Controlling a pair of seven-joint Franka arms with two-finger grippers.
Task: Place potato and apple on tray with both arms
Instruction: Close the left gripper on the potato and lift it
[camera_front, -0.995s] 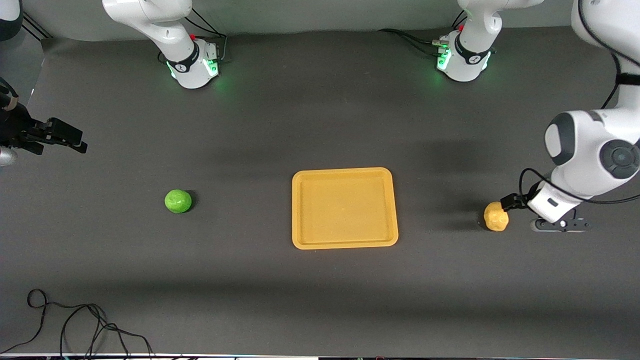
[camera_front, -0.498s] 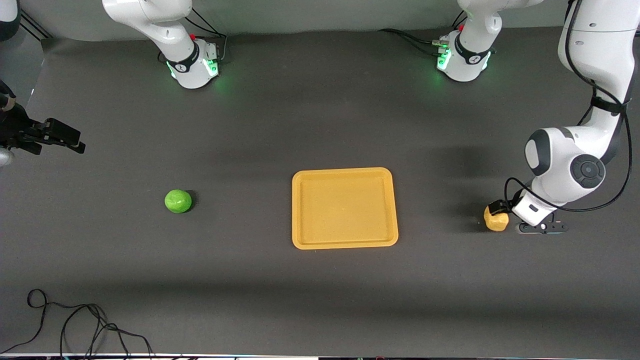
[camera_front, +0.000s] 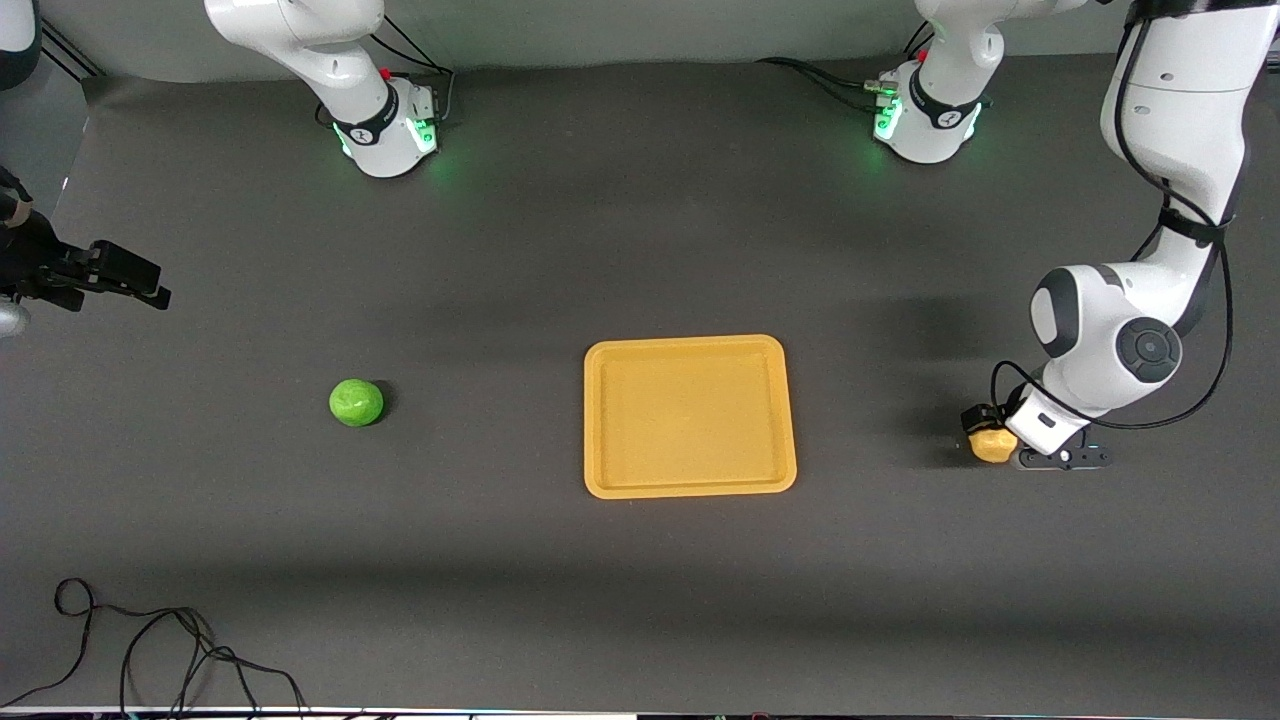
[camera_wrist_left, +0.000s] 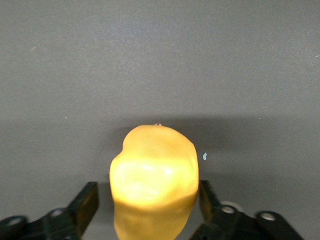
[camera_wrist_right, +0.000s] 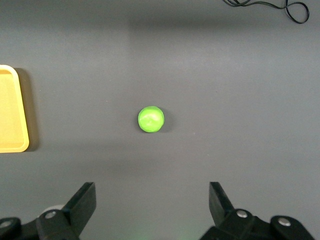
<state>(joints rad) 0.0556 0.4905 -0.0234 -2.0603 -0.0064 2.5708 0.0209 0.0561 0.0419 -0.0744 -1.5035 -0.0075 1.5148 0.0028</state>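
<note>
Grey mat: a dark grey cloth (camera_front: 640, 600) covers the table; a black cable (camera_front: 150, 650) loops on it at the near edge, toward the right arm's end.
Tray: the yellow-orange tray (camera_front: 690, 488) lies flat near the middle of the table, nothing on it; the right wrist view catches one edge of it (camera_wrist_right: 12, 110).
Potato: the yellow-tan potato (camera_front: 991, 445) rests on the cloth toward the left arm's end, well apart from the tray; its upper part is hidden under the gripper in the front view. In the left wrist view it (camera_wrist_left: 154, 175) fills the space between the two fingers.
Left gripper: the left gripper (camera_front: 990, 425) is down at the potato, its jaws spread to either side of the lump; one finger (camera_wrist_left: 85, 205) stands a little off it, the other sits close against it, and I cannot tell whether that one touches. Nothing is gripped.
Apple: the green apple (camera_front: 356, 402) sits on the cloth toward the right arm's end, well apart from the tray; it is also seen from above (camera_wrist_right: 151, 119).
Right gripper: the right gripper (camera_front: 125, 275) waits in the air over the cloth's edge at the right arm's end, jaws wide apart, one finger (camera_wrist_right: 85, 200) at each side, holding nothing.
</note>
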